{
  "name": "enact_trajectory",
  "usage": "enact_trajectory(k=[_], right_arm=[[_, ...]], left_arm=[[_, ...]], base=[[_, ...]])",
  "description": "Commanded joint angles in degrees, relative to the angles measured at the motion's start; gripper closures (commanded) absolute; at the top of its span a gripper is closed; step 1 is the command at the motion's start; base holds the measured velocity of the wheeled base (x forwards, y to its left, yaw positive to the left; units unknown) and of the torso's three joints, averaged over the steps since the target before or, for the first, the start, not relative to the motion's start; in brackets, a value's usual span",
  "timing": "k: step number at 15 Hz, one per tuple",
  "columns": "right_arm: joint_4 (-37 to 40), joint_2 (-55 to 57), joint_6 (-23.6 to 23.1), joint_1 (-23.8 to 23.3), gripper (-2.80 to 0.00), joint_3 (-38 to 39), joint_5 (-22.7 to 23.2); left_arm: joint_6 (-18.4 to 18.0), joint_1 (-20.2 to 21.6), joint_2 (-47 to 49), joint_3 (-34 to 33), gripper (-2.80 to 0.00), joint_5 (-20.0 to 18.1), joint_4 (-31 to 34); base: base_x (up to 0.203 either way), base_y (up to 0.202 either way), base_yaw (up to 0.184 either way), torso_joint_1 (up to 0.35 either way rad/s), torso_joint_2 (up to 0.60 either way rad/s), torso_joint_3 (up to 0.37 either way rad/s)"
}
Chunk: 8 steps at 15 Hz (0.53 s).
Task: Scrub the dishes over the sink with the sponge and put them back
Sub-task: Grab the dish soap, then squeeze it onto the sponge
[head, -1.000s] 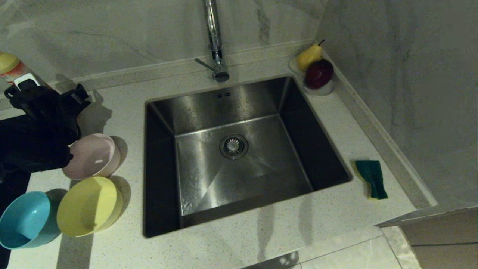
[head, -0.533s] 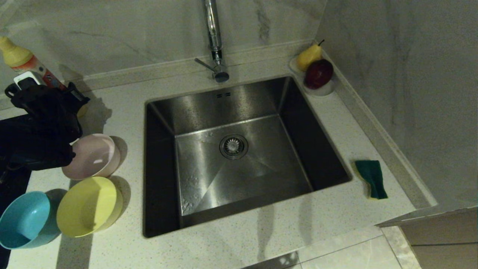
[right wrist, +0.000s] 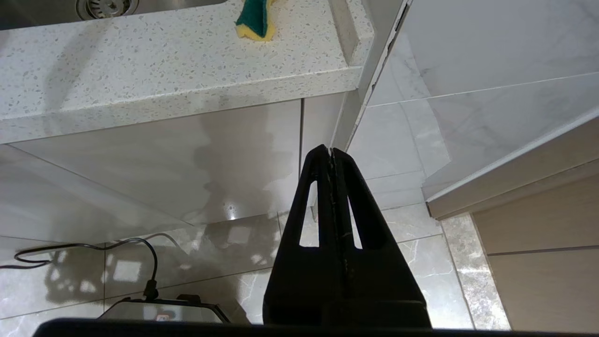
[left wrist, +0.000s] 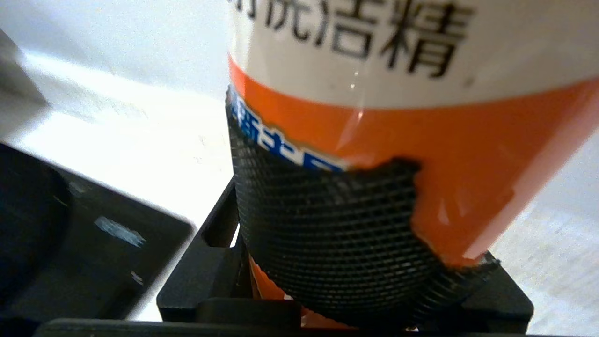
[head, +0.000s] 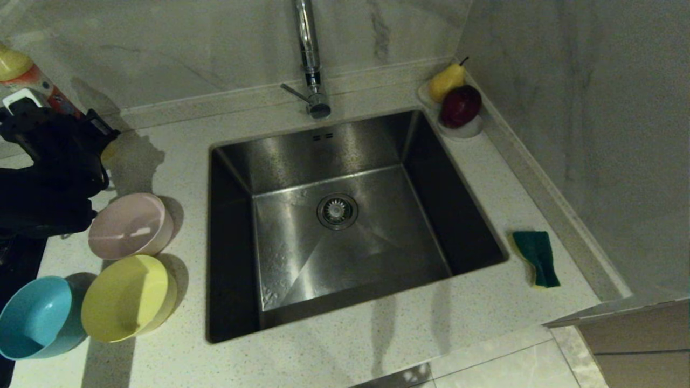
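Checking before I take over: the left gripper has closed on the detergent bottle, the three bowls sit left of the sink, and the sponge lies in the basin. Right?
Not quite. The sponge lies on the counter right of the sink, not in the basin, as the head view shows. The rest holds: the left gripper grips the detergent bottle, and the pink bowl, yellow bowl and blue bowl sit left of the sink.

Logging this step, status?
Left gripper fingers clamped on detergent bottle. Right gripper shut, parked below counter. Bowls, sponge untouched.
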<state>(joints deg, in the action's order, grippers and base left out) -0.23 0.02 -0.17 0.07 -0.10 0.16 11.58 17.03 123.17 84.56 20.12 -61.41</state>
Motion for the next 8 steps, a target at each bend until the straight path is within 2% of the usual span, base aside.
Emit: enact_trajectory(k=[1,5,8], right_arm=[[0.0,0.0,0.0,0.0,0.0,0.0,0.0],[0.0,0.0,0.0,0.0,0.0,0.0,0.0],[0.0,0.0,0.0,0.0,0.0,0.0,0.0]], left_arm=[[0.8,0.0,-8.2,-0.1,0.0,0.5,4.4],[1.8,-0.4,-20.0,0.4,0.0,0.7,16.9],[1.1,-3.7,-28.2,0.1,0.0,0.6,28.1]], base=[[0.0,0.0,0.0,0.0,0.0,0.0],[0.0,0.0,0.0,0.0,0.0,0.0],[0.0,0.0,0.0,0.0,0.0,0.0]])
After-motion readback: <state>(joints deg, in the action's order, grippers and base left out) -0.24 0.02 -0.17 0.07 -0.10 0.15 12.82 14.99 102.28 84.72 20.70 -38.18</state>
